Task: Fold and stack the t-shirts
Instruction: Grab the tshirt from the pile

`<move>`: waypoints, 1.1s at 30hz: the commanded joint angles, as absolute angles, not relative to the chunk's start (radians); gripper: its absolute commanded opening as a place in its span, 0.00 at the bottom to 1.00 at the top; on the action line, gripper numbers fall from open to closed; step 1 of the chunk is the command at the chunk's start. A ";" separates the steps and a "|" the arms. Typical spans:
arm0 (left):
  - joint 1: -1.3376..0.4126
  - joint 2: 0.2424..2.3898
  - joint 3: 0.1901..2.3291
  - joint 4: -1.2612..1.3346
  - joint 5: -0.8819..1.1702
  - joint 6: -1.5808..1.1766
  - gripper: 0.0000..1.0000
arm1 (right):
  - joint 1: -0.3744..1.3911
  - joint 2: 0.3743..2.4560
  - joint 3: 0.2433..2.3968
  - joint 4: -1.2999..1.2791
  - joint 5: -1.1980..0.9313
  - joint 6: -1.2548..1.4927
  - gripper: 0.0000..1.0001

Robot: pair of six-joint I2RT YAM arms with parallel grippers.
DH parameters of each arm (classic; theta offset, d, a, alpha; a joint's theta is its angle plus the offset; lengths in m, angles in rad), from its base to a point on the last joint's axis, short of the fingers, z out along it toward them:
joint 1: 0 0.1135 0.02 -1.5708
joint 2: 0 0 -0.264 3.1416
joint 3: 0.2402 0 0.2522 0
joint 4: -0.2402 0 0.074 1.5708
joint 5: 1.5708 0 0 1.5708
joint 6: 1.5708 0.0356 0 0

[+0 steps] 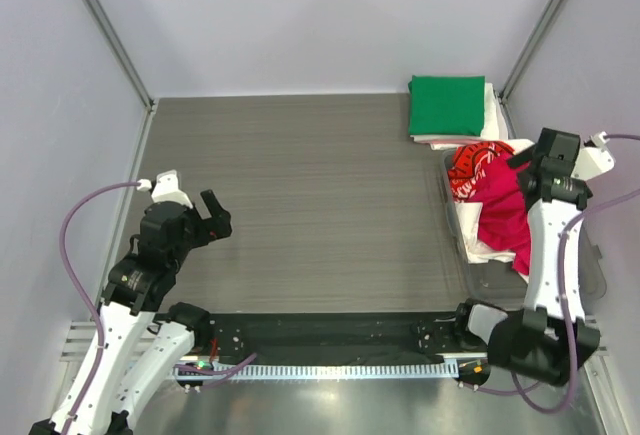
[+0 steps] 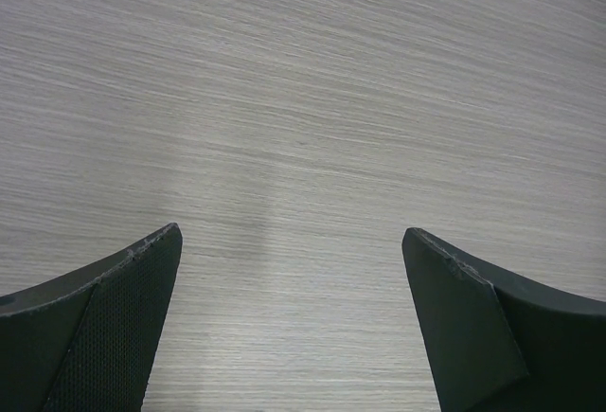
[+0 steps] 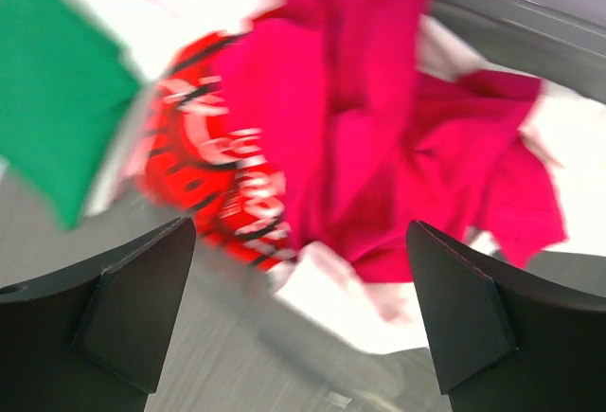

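The table [image 1: 320,185] under the wide, empty left gripper [image 2: 292,230] likely serves as folding space. The right gripper [image 3: 298,225], equally wide and empty, hangs above the crumpled magenta tee [image 3: 379,147], probably its next pick. Beyond it, the folded green tee [image 1: 447,105] tops the stack.

— What carries it all?
— A desk [image 1: 300,185] of grey wood grain, the lines running side to side.
— And around it?
— Pale walls [image 1: 300,15] on three sides. A slanted metal post [image 1: 105,30] stands at the far left corner and another post [image 1: 545,25] at the far right. A clear plastic bin [image 1: 592,273] sits at the desk's right edge, and a black strip [image 1: 330,333] runs along the near edge.
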State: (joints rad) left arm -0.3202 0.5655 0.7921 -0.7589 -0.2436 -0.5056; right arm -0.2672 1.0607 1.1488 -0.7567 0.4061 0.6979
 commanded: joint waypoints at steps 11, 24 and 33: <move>-0.319 0.610 0.793 -0.741 -0.187 -0.474 0.99 | -0.526 1.311 0.921 -0.582 0.252 0.678 0.96; -0.319 0.618 0.796 -0.741 -0.195 -0.476 0.98 | -0.526 1.281 0.867 -0.471 0.189 0.621 0.01; -0.319 0.626 0.801 -0.753 -0.236 -0.482 0.98 | -0.099 1.141 1.351 -0.531 -0.042 0.632 0.01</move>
